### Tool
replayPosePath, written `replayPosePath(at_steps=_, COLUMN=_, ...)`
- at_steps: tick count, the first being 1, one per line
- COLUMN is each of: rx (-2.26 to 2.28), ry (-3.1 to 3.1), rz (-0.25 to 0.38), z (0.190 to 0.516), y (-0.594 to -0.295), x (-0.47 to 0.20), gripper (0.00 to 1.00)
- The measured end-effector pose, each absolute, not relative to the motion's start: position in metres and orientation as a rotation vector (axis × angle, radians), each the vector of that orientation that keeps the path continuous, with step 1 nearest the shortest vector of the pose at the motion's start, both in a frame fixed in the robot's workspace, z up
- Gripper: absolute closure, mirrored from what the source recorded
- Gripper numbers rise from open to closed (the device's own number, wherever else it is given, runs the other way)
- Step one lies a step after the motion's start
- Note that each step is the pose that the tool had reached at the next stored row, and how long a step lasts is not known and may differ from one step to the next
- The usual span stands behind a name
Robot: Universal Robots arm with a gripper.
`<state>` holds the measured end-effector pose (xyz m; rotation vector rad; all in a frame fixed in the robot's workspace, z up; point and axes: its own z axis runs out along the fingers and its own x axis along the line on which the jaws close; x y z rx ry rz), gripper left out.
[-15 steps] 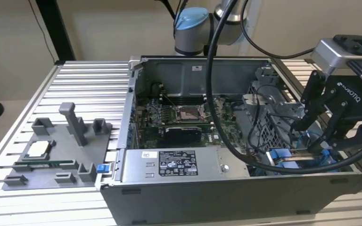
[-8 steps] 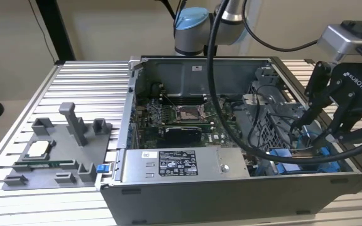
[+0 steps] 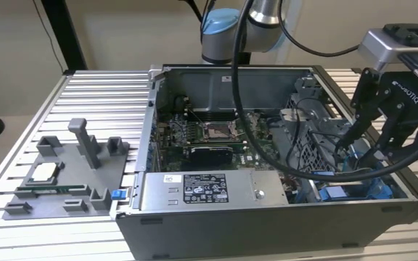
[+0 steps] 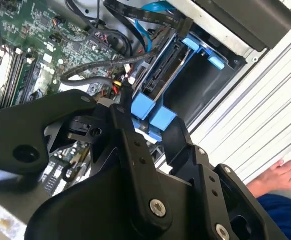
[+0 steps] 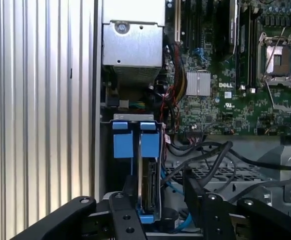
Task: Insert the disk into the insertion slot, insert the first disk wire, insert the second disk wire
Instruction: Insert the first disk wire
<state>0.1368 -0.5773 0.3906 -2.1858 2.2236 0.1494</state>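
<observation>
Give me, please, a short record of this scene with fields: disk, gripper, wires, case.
Disk: the disk stands on edge in the insertion slot, in its blue frame
Gripper: the gripper is at the blue frame's outer end
Wires: black cables lie beside the slot; whether plugged, cannot tell
Case: the case is open, on a slatted metal table

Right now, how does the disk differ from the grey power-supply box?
The disk stands on edge; the power-supply box lies with its broad labelled face up. The disk is thin; the power-supply box is much bulkier. The disk wears a blue plastic frame; the power-supply box is bare metal. Both are silver-grey and sit inside the computer case.
</observation>
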Motion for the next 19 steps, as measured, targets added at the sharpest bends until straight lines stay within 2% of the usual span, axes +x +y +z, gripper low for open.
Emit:
replayPosePath(at_steps=9, rx=-2.172, ry=2.225, rz=0.157, z=0.387, y=-0.5696, x=0.1293, gripper=0.0)
replayPosePath(at_steps=19, rx=-2.105, ry=2.157, rz=0.285, z=0.3824, y=-0.5699, x=0.1309, gripper=0.0)
